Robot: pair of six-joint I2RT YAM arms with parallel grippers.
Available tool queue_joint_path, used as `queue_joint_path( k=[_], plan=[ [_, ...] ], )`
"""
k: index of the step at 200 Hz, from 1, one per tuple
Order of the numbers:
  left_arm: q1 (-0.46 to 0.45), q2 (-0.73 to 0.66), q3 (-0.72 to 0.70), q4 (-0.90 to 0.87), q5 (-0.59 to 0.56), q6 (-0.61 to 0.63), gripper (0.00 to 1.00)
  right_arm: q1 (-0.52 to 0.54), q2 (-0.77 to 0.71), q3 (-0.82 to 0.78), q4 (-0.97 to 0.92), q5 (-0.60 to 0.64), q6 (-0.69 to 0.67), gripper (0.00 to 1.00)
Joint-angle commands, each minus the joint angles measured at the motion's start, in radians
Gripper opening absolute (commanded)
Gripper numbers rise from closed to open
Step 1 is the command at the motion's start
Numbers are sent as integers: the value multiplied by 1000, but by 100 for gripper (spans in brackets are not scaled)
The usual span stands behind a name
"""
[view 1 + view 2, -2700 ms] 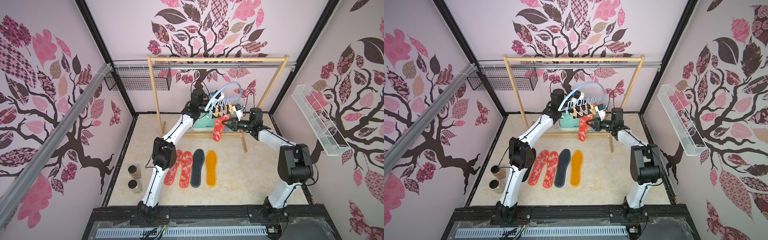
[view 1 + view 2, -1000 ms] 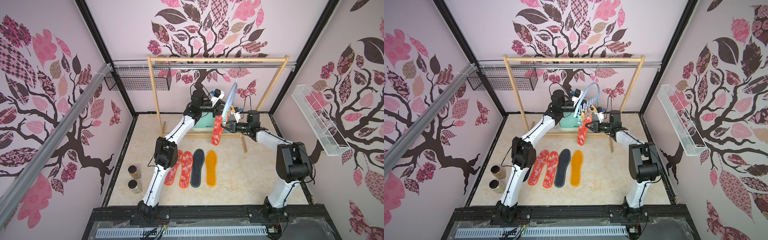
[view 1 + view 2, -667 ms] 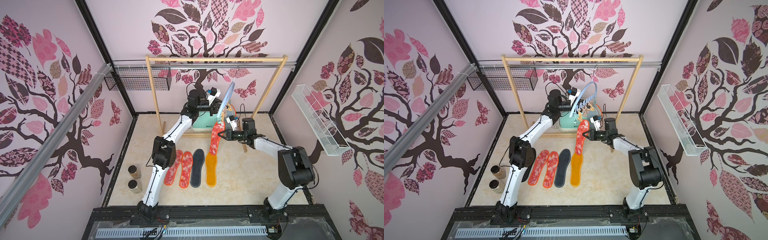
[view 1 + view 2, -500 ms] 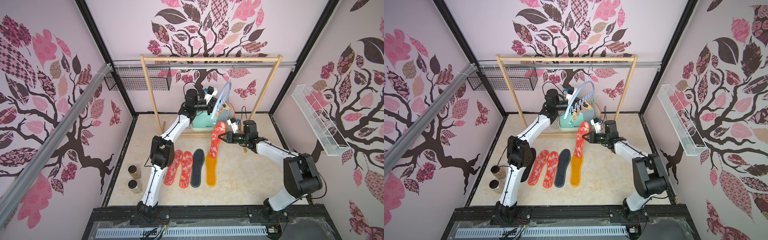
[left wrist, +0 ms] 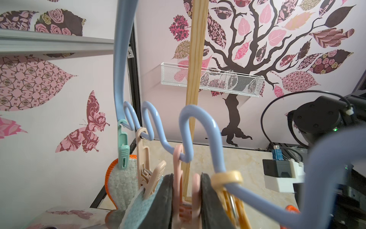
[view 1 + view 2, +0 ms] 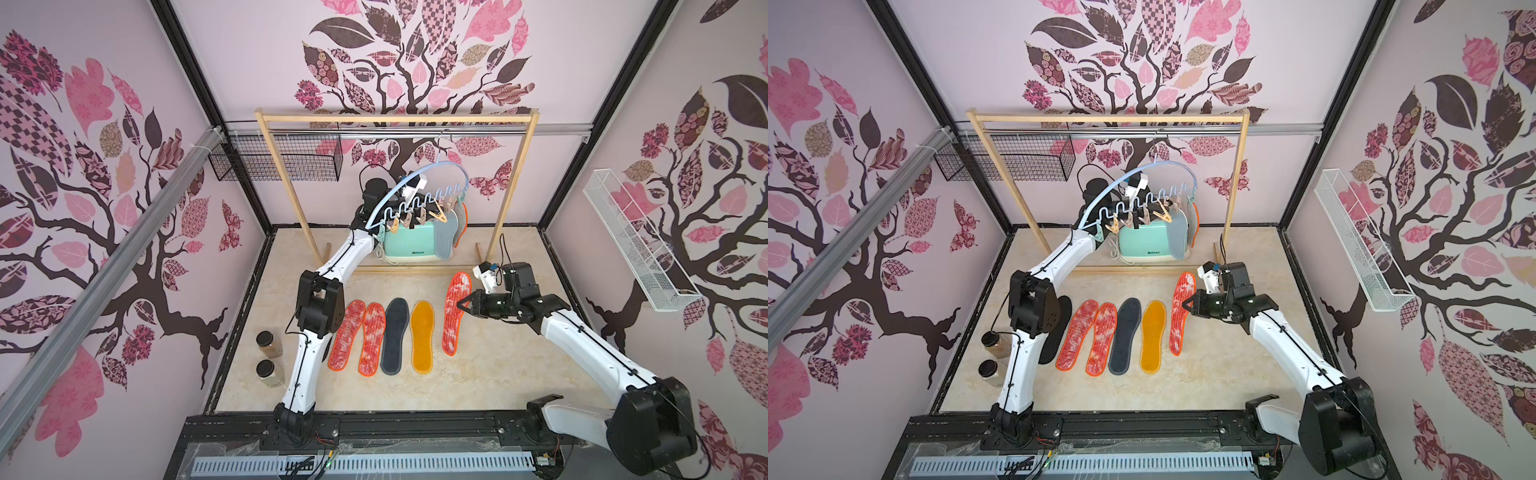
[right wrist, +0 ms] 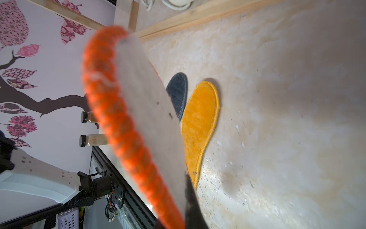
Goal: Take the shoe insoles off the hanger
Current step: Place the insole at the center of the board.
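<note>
Checking in on the insole job. The wooden rack is standing at the back of the table, and the hanger is hanging off its top rail.

Five insoles are already lying in a row on the table. That's a red pair, a dark grey insole, a yellow insole, and a black insole peeking out from under the left arm. Two are dangling from the far end of the hanger: a blue-grey insole and, behind it, an orange-edged insole.

The right hand is pinching a red mottled insole tight by its long edge, about mid-length. It's holding it tilted on edge just beside the yellow one. I can't tell if the lower tip is touching the table.

The left hand is up at the hanger, squeezing a pink clothespin between its fingers.

My guess is these things are weighing next to nothing and flopping a lot, since they're thin, fuzzy fabric pads. They shouldn't be slippery or breakable. I'm thinking the best spot to grab a hanging one is the flat part just below its peg, pulling down while the peg is being squeezed open, so the pad isn't folding over.
</note>
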Motion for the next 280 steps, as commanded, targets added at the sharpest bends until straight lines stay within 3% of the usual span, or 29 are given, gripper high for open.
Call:
queue_joint_path(
  k=[1,158,182,229,280],
  plan=[
    [9,-54,-28,12,15,-10,10,1,24,0,-87,47,-20,0],
    [28,-91,-76,24,25,-6,10,13,473,110,-18,-1,2,4],
    [30,-91,-77,24,26,-8,10,27,517,124,-20,-8,-4,10],
    [30,-88,-76,29,29,-14,10,35,528,141,-28,20,-16,33],
    [33,-87,-79,29,31,-15,10,36,520,152,-17,75,-13,37]
  ],
)
